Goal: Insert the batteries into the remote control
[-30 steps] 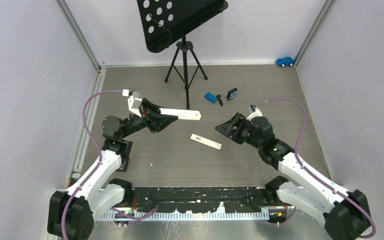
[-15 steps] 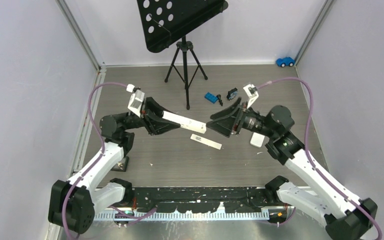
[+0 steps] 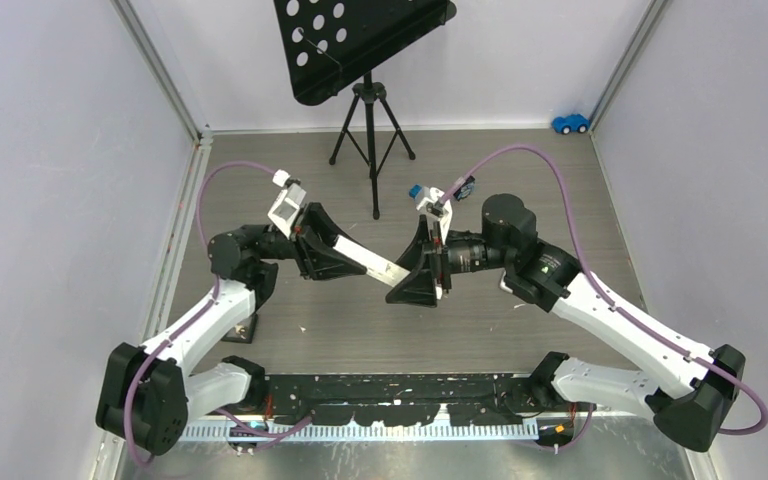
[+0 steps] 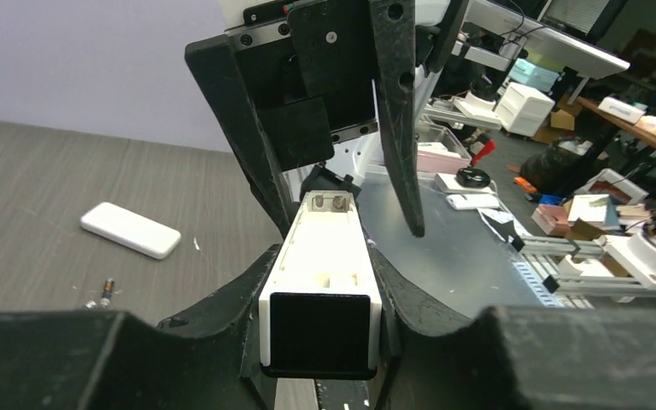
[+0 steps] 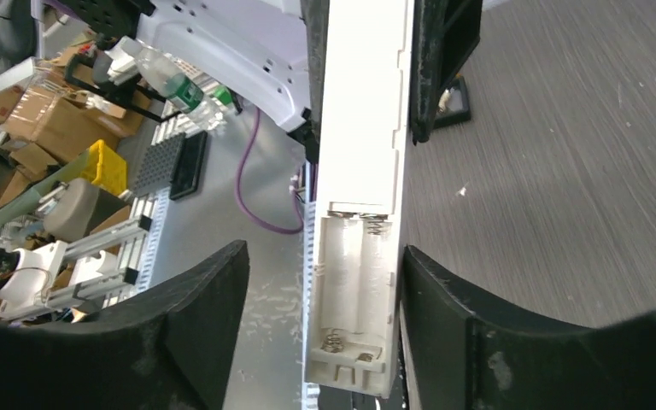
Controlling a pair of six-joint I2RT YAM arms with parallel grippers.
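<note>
Remote control (image 3: 372, 263): held off the tabletop (image 3: 290, 190), above its middle, long axis running from left-far to right-near in the overhead view.

Left gripper (image 3: 350, 256): clenched on the remote, a finger on each long side. The left wrist view shows the remote's black end face nearest the lens, wedged between the two fingers.

Right gripper (image 3: 415, 270): released, jaws spread and straddling the remote's other end. In the right wrist view one finger (image 5: 196, 316) stands well off the casing. The other finger (image 5: 457, 316) sits just beside it, and contact cannot be told.

Battery bay (image 5: 354, 286): uncovered, facing the right wrist camera. Two side-by-side channels, with coil springs bare at the top of one and the bottom of the other.

Battery cover (image 4: 130, 230): white, flat on the tabletop, apart from both arms.

One battery (image 4: 106, 288): small dark cell lying on the tabletop near the cover, on its camera side. It is too small to find in the overhead view, so it cannot be placed against the edges.

Music stand (image 3: 365, 120): tripod at the middle of the far edge.

Blue toy car (image 3: 570, 123): far right corner.

Blue brick (image 3: 416, 190) and black-and-blue block (image 3: 465, 185): just beyond the right wrist, partly hidden by it.
</note>
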